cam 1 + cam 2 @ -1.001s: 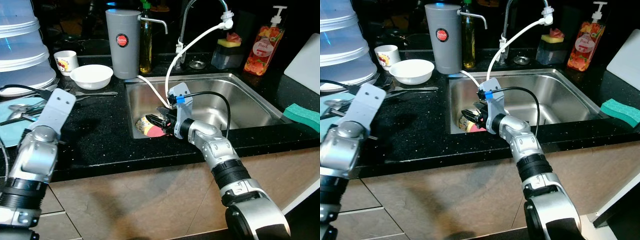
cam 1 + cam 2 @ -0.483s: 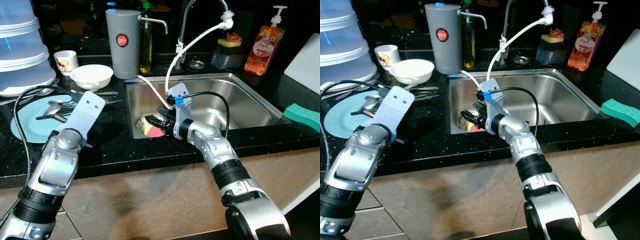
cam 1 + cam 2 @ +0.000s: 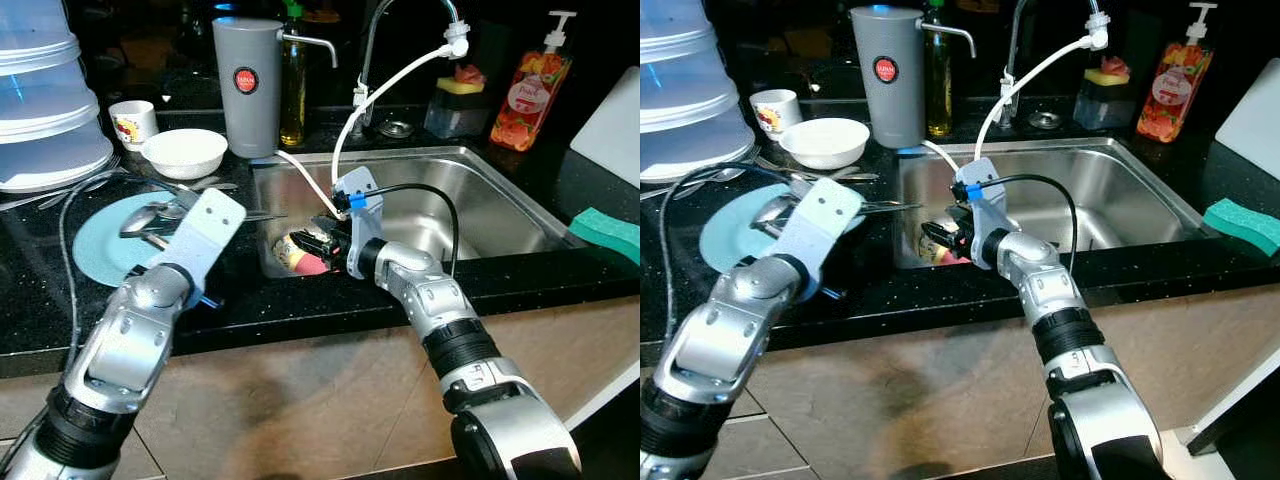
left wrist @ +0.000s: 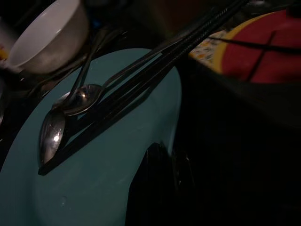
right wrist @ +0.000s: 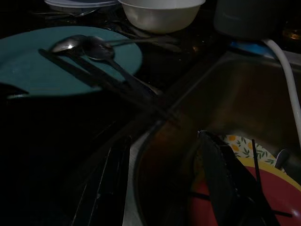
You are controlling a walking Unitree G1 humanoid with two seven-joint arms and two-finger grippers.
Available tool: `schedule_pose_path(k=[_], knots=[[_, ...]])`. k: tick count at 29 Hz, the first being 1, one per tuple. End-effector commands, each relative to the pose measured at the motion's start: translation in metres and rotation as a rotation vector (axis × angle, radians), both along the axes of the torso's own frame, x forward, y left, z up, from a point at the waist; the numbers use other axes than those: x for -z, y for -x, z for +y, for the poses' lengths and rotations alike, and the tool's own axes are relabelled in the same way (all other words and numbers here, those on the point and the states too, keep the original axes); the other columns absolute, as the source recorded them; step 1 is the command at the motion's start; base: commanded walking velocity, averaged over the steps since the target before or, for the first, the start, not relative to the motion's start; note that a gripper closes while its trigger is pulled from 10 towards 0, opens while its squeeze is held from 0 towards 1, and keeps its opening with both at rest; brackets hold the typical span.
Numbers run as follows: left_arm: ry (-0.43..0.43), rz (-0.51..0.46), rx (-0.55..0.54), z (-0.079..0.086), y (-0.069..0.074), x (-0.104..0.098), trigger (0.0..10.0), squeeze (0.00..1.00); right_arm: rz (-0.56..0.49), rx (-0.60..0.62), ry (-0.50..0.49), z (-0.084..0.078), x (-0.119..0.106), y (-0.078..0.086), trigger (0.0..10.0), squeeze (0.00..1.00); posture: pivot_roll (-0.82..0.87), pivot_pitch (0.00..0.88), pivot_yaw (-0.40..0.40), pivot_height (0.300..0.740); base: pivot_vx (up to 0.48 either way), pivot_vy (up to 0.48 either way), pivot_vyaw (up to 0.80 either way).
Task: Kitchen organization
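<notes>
A teal plate (image 3: 108,236) with several spoons and other cutlery (image 4: 70,106) lying on it is over the black counter, just left of the sink (image 3: 480,215). My left gripper (image 4: 167,153) is shut on the plate's rim; in the eye views my left wrist hides that edge. A red and yellow patterned plate (image 3: 300,260) lies in the sink's left corner. My right gripper (image 3: 320,240) is open low over the sink, right at that plate, with its fingers (image 5: 225,179) spread above the red plate (image 5: 277,188).
A white bowl (image 3: 183,152), a mug (image 3: 131,122), a grey jug (image 3: 246,85) and stacked clear containers (image 3: 40,100) stand at the back left. A white hose (image 3: 395,75) hangs into the sink. Soap bottle (image 3: 525,90) and green sponge (image 3: 603,227) are at the right.
My left arm has swung right and carried the teal plate with its cutlery toward the sink. The right gripper has stayed by the red plate.
</notes>
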State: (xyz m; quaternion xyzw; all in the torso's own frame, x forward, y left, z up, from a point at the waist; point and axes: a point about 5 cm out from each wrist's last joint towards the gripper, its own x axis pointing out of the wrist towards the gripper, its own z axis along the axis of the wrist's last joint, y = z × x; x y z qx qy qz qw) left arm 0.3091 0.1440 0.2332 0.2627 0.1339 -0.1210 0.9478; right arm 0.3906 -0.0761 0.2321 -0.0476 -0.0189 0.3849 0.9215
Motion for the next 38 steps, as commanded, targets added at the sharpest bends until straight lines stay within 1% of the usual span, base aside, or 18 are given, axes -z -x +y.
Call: schedule_pose_path(k=[1,7,9,10,12,13,20,21,23,24,25,26,27,29,32,34,36,38], knots=[[0.055,0.226,0.102,-0.016,0.007,0.035,0.0,0.00,0.006,-0.001,0.007,-0.002,0.001,0.000,10.0,0.00,0.08,0.099,-0.018,0.740,0.000,0.000,0.00],[0.049,0.227,0.105,-0.016,0.008,0.033,0.0,0.00,0.007,-0.001,0.010,-0.003,0.001,0.000,10.0,0.00,0.08,0.096,-0.016,0.740,0.000,0.000,0.00],[0.024,0.215,0.091,-0.013,0.006,0.031,0.0,0.00,0.006,-0.002,0.010,-0.002,0.001,0.000,10.0,0.00,0.08,0.096,-0.017,0.740,0.000,0.000,0.00],[0.007,0.205,0.081,-0.012,0.006,0.031,3.5,0.00,0.006,-0.002,0.010,-0.002,0.001,0.000,10.0,0.00,0.08,0.096,-0.017,0.740,0.000,0.000,0.00],[-0.004,0.198,0.074,-0.011,0.005,0.030,3.5,0.00,0.006,-0.002,0.010,-0.002,0.001,0.000,10.0,0.00,0.08,0.096,-0.017,0.740,0.000,0.000,0.00],[0.002,0.189,0.066,-0.009,0.004,0.029,10.0,1.00,0.005,-0.002,0.010,-0.002,0.001,0.000,10.0,0.00,0.08,0.096,-0.018,0.740,0.000,0.000,0.00],[0.033,0.136,0.024,0.000,-0.001,0.018,10.0,1.00,0.004,-0.007,0.009,-0.001,0.000,0.000,10.0,0.00,0.08,0.094,-0.018,0.740,0.000,0.000,0.00],[0.069,0.090,0.010,0.002,-0.005,0.009,10.0,1.00,0.003,-0.011,0.007,-0.001,-0.001,0.000,10.0,0.00,0.08,0.093,-0.019,0.740,0.000,0.000,0.00],[0.069,0.090,0.010,0.002,-0.005,0.009,10.0,1.00,0.003,-0.011,0.007,-0.001,-0.001,0.000,10.0,0.00,0.08,0.093,-0.019,0.740,0.000,0.000,0.00],[0.107,0.046,0.010,0.003,-0.008,0.000,10.0,1.00,0.003,-0.014,0.006,0.000,-0.002,0.000,10.0,0.00,0.08,0.092,-0.021,0.740,0.000,0.000,0.00],[0.140,0.008,0.008,0.003,-0.011,-0.007,10.0,0.25,0.003,-0.017,0.004,0.000,-0.002,0.000,10.0,0.00,0.08,0.091,-0.022,0.740,0.000,0.000,0.00],[0.140,0.008,0.008,0.003,-0.011,-0.007,10.0,0.25,0.003,-0.017,0.004,0.000,-0.002,0.000,10.0,0.00,0.08,0.091,-0.022,0.740,0.000,0.000,0.00],[0.162,-0.024,-0.006,0.005,-0.013,-0.015,10.0,0.00,0.001,-0.019,0.003,0.001,-0.003,0.000,10.0,0.00,0.08,0.091,-0.022,0.740,0.000,0.000,0.00],[0.176,-0.067,-0.033,0.010,-0.016,-0.026,10.0,0.00,-0.002,-0.022,0.001,0.001,-0.005,0.000,10.0,0.00,0.08,0.091,-0.022,0.740,0.000,0.000,0.00],[0.182,-0.122,-0.020,0.013,-0.018,-0.039,10.0,0.00,-0.006,-0.025,0.001,0.001,-0.007,0.000,10.0,0.00,0.07,0.089,-0.025,0.740,0.000,0.000,0.00],[0.182,-0.122,-0.020,0.013,-0.018,-0.039,10.0,0.00,-0.006,-0.025,0.001,0.001,-0.007,0.000,10.0,0.00,0.07,0.089,-0.025,0.740,0.000,0.000,0.00],[0.185,-0.142,-0.018,0.015,-0.019,-0.044,10.0,0.00,-0.008,-0.027,0.001,0.001,-0.008,0.000,10.0,0.00,0.07,0.089,-0.025,0.740,0.000,0.000,0.00],[0.191,-0.175,0.011,0.020,-0.022,-0.052,10.0,0.00,-0.012,-0.032,0.003,0.001,-0.009,0.000,10.0,0.00,0.07,0.082,-0.030,0.740,0.000,0.000,0.00]])
